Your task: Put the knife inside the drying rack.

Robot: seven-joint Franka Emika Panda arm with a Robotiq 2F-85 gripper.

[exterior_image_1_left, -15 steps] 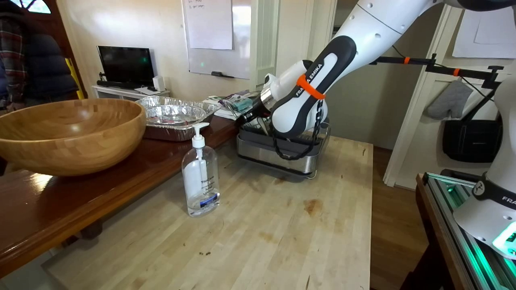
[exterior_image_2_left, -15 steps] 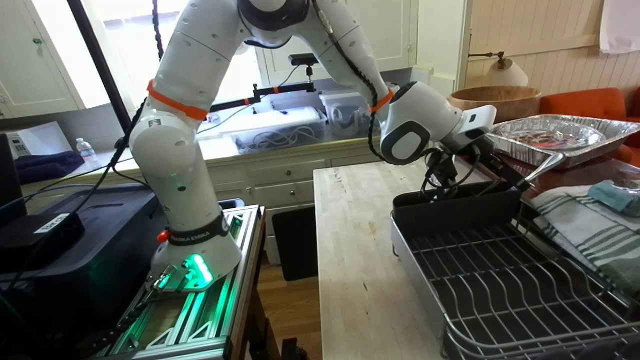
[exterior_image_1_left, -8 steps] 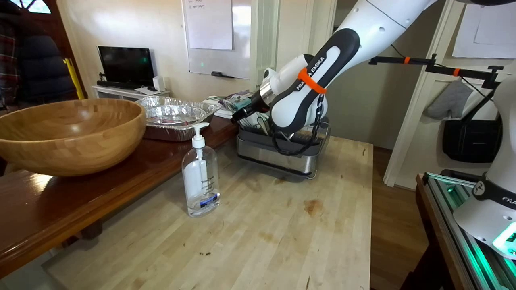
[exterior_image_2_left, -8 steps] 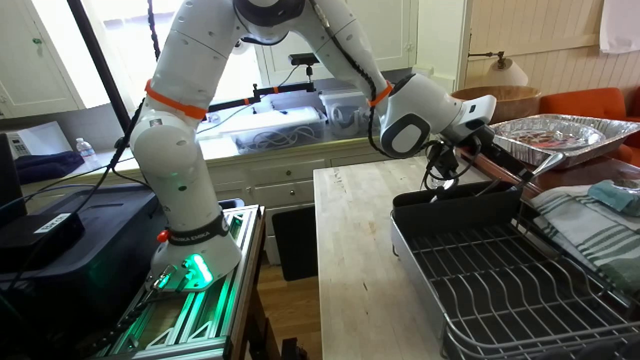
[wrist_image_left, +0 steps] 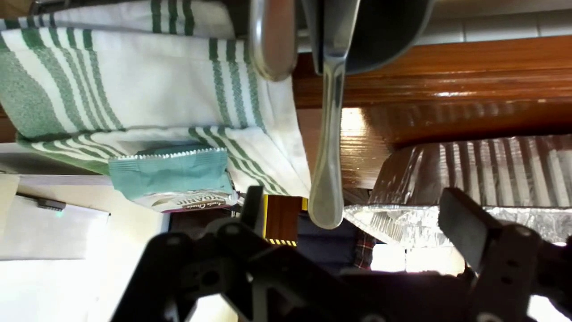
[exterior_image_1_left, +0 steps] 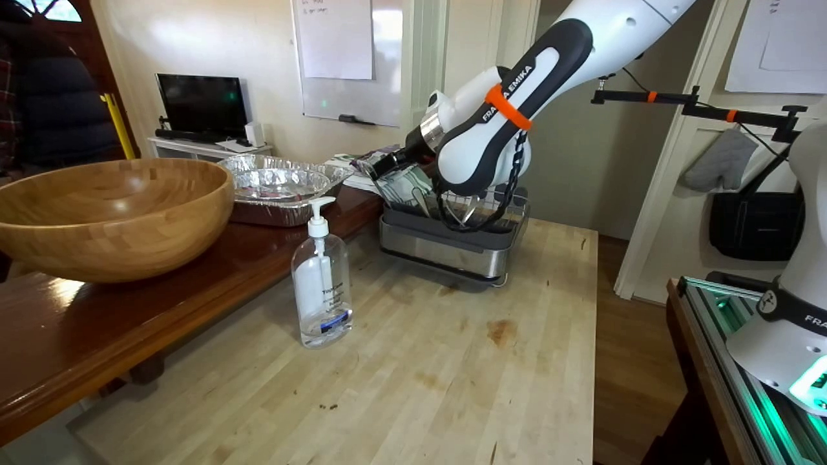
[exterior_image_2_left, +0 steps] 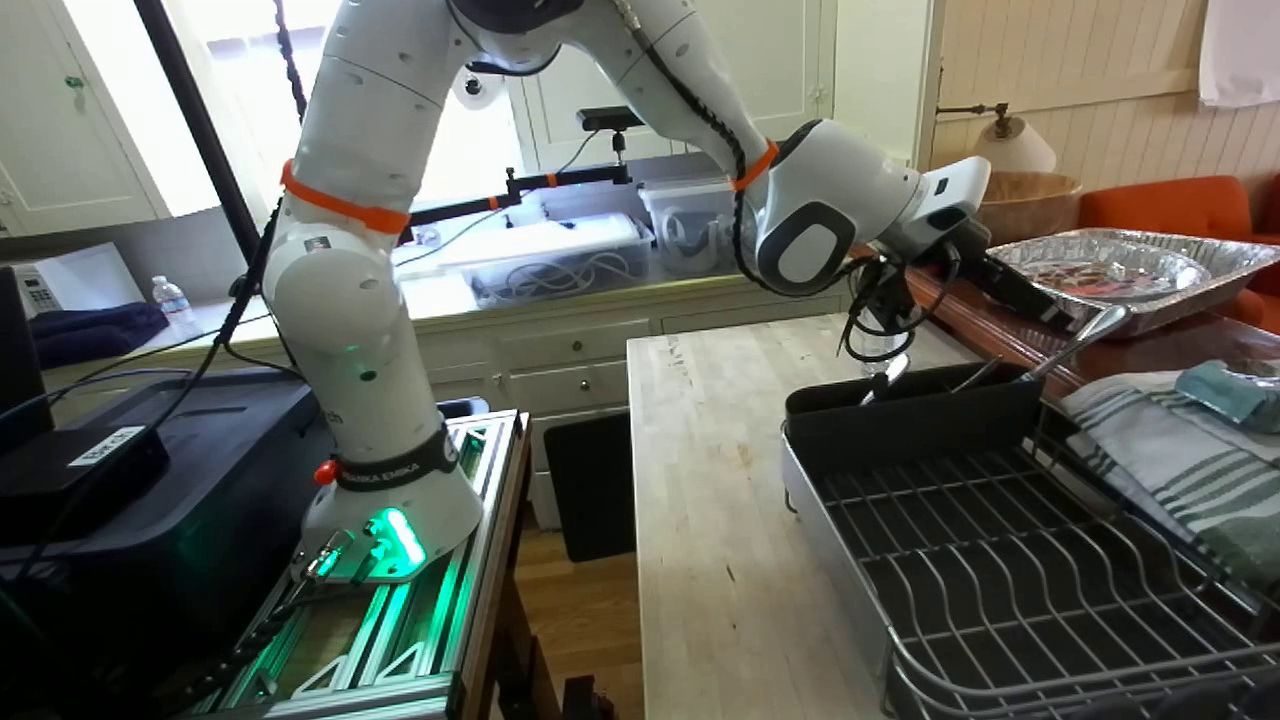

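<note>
Your fingers (wrist_image_left: 467,223) are spread well apart, and in the wrist view the silver handle of the knife (wrist_image_left: 331,134) shows in the gap between them, touching neither. It leans in the dark caddy (exterior_image_2_left: 920,430) of the drying rack (exterior_image_1_left: 446,252), handle slanting up over the rim, lower end hidden. Your rack stands on the pale counter (exterior_image_1_left: 452,361), a green-striped towel (wrist_image_left: 165,76) just beside it with a teal packet (wrist_image_left: 174,174) on top. Farther out, a pump bottle (exterior_image_1_left: 323,290) stands on the counter, and the foil tray (exterior_image_2_left: 1160,310) and wooden bowl (exterior_image_1_left: 116,239) sit on the reddish-brown ledge (exterior_image_1_left: 258,248).
</note>
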